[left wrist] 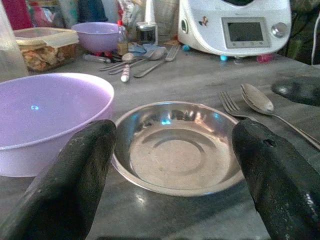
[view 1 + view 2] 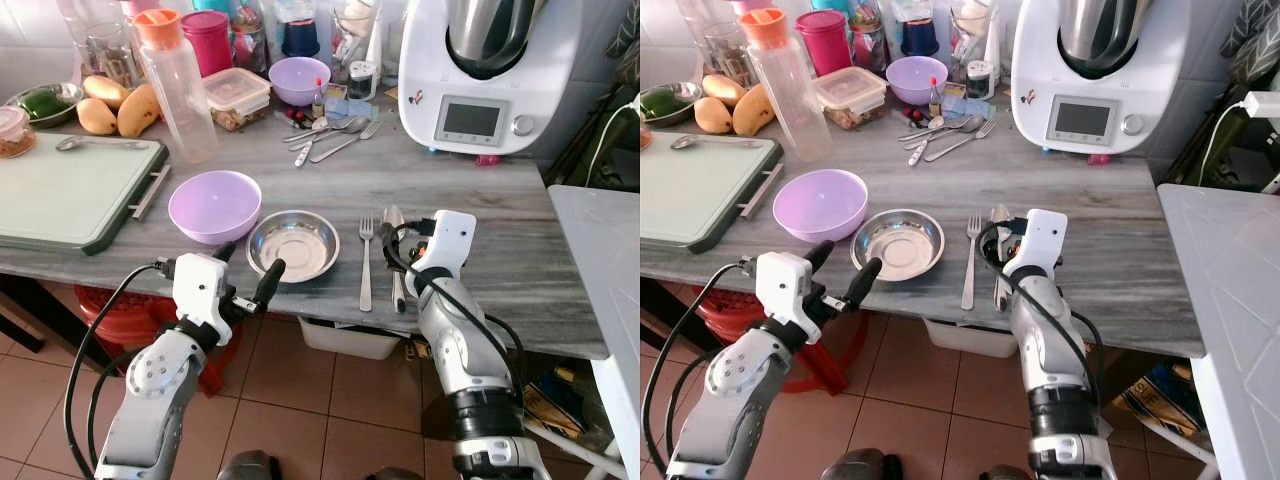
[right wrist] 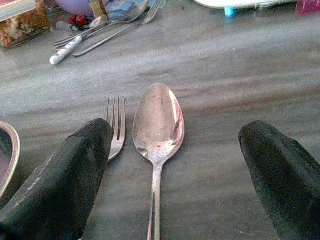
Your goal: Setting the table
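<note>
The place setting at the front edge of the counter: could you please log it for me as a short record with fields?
steel plate: empty, near the counter's front edge
purple bowl: just to the plate's left, empty
fork: right of the plate, tines pointing away from the robot
spoon: lying right of the fork, bowl up
left claw: open, facing the plate
right claw: open, over the spoon's handle

Both silver arms reach forward from the near edge of the scene, elbows bent. The left gripper of two long black fingers [image 2: 250, 268] sits at the near left, its fingers spread wide apart and pointing far-right. The right gripper of two long black fingers [image 3: 175, 172] sits at the near right, fingers likewise parted wide.
</note>
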`<state>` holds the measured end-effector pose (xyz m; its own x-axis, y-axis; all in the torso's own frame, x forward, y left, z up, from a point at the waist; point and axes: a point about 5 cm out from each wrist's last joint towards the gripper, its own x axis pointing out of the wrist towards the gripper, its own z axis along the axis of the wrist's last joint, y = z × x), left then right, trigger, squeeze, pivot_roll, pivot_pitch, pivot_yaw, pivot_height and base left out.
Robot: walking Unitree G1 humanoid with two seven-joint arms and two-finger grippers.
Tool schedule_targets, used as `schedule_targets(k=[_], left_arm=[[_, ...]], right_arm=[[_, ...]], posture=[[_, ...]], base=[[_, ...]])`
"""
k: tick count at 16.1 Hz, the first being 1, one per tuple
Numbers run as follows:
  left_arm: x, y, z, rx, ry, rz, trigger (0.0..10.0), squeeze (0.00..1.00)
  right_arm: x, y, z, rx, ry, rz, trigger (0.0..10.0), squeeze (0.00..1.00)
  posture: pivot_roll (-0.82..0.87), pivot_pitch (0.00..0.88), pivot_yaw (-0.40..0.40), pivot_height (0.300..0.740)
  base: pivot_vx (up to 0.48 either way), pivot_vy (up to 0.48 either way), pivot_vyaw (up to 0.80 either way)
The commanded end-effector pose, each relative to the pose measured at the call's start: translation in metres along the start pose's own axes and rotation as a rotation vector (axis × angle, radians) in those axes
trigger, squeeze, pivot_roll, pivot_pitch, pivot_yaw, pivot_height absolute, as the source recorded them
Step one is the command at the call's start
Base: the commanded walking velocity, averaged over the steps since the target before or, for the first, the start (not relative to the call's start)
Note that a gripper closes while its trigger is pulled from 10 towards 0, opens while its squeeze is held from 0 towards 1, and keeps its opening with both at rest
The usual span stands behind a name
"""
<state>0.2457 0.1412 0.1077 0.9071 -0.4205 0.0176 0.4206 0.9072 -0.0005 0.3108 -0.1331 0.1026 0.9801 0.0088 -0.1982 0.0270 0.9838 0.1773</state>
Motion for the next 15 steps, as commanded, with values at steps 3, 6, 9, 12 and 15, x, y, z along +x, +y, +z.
schedule_targets(k=[3, 6, 9, 12, 15], left_arm=[[0.009, 0.013, 0.0, 0.106, 0.009, 0.186, 10.0, 0.0], [0.017, 0.019, -0.001, 0.115, 0.008, 0.233, 10.0, 0.0], [0.027, 0.017, 0.002, 0.106, -0.012, 0.261, 10.0, 0.0], [0.029, 0.016, 0.004, 0.102, -0.021, 0.274, 10.0, 0.0], [0.03, 0.014, 0.003, 0.101, -0.021, 0.273, 10.0, 0.0]], right_arm=[[-0.016, -0.011, 0.019, -0.116, -0.164, 0.028, 10.0, 0.97], [-0.026, -0.019, 0.025, -0.196, -0.212, 0.029, 10.0, 0.93], [-0.03, -0.022, 0.028, -0.203, -0.239, 0.005, 10.0, 0.92], [-0.039, -0.027, 0.032, -0.245, -0.268, -0.021, 10.0, 0.92], [-0.039, -0.029, 0.032, -0.249, -0.26, -0.027, 10.0, 0.85]], posture=[[0.0, 0.0, 0.008, 0.74], [-0.03, 0.0, 0.002, 0.74], [-0.03, 0.0, 0.003, 0.74], [-0.03, 0.0, 0.003, 0.74], [-0.04, 0.0, 0.004, 0.74]], base=[[0.0, 0.0, 0.0], [0.0, 0.0, 0.0], [0.0, 0.0, 0.0], [0.0, 0.0, 0.0], [0.0, 0.0, 0.0]])
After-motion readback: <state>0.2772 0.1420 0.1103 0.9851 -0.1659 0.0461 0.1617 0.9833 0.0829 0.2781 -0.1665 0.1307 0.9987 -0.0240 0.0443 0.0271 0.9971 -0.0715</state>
